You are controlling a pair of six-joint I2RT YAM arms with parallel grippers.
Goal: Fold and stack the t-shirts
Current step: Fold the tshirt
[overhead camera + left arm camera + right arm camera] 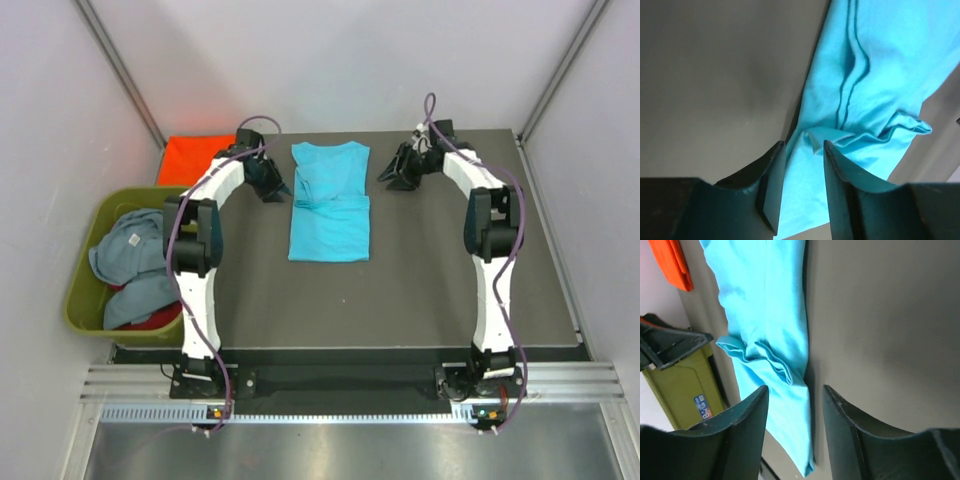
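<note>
The turquoise t-shirt lies in the middle of the dark table, folded into a long strip with its lower half doubled over. My left gripper sits at the shirt's left edge, and my right gripper stands just off its right edge. In the left wrist view the left gripper is open over the turquoise cloth, gripping nothing. In the right wrist view the right gripper is open above the shirt's edge. An orange-red t-shirt lies folded at the back left corner.
An olive-green tub stands on the table's left side, holding a crumpled grey-blue t-shirt and a red one beneath it. White walls close in the back and both sides. The tub also shows in the right wrist view.
</note>
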